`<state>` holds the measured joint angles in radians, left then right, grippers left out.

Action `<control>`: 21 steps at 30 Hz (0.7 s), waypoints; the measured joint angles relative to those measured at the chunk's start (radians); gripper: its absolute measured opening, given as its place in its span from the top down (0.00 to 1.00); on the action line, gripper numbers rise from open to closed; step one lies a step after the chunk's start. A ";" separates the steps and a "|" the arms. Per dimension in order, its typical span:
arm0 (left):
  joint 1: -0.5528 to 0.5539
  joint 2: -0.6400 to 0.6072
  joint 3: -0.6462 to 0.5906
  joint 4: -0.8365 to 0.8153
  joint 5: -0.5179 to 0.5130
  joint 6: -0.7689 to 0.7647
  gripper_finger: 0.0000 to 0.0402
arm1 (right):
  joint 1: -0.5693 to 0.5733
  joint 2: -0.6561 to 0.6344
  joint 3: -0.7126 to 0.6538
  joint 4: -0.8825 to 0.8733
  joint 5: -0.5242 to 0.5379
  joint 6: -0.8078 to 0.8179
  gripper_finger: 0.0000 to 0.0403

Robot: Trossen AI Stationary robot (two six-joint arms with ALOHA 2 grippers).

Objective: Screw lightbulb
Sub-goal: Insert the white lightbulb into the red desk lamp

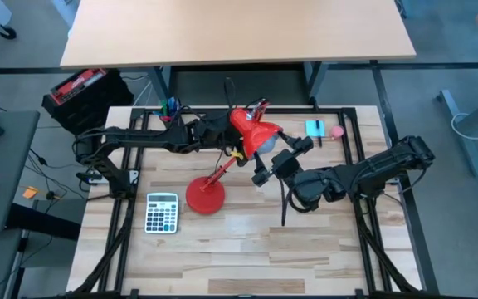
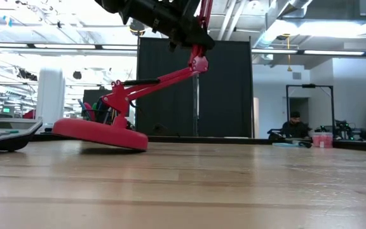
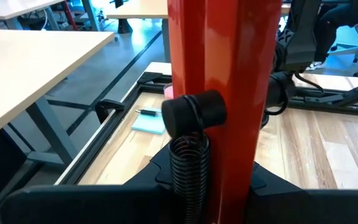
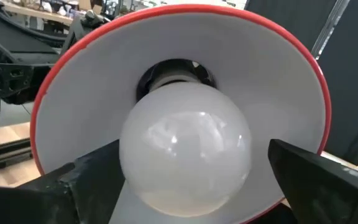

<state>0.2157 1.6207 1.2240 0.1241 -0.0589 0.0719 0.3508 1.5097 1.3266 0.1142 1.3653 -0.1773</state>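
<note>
A red desk lamp stands with its round base (image 1: 206, 197) on the table, and its jointed arm (image 2: 151, 83) slants up to the cone shade (image 1: 251, 131). The pale white lightbulb (image 4: 185, 152) sits with its narrow end in the socket inside the shade and shows bluish at the shade's mouth (image 1: 265, 144). My left gripper (image 1: 225, 133) is shut on the lamp's upper arm below the shade. My right gripper (image 4: 191, 180) is open at the shade's mouth, one finger on either side of the bulb's round end. My left gripper holds the lamp's red upper arm (image 3: 219, 155), just below a black knob and coiled spring, between its two fingers. It comes level from the table's left. The lamp's head is held up above the table. My right gripper has one finger (image 4: 95, 180) close against the bulb. I cannot tell whether it touches. The other finger (image 4: 309, 177) stands apart from the bulb.
A calculator (image 1: 162, 212) lies left of the lamp's base. A blue notepad (image 1: 314, 127) and a pink thing (image 1: 337, 130) lie at the far right. A pen holder (image 1: 170, 108) stands at the far left. A person sits in the room beyond (image 2: 292, 124).
</note>
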 joint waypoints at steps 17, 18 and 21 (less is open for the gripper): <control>0.002 0.000 0.000 -0.001 -0.006 -0.003 0.85 | 0.093 0.000 0.000 -0.029 -0.005 -0.559 0.01; 0.002 0.000 0.000 -0.001 -0.006 -0.003 0.85 | 0.098 0.000 0.000 -0.043 -0.005 -0.627 0.01; 0.002 0.000 0.000 -0.001 -0.007 -0.004 0.85 | 0.106 0.000 0.000 -0.065 -0.005 -0.820 0.02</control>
<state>0.2173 1.6207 1.2240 0.1229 -0.0664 0.0680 0.4572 1.5097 1.3270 0.0490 1.3602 -0.9969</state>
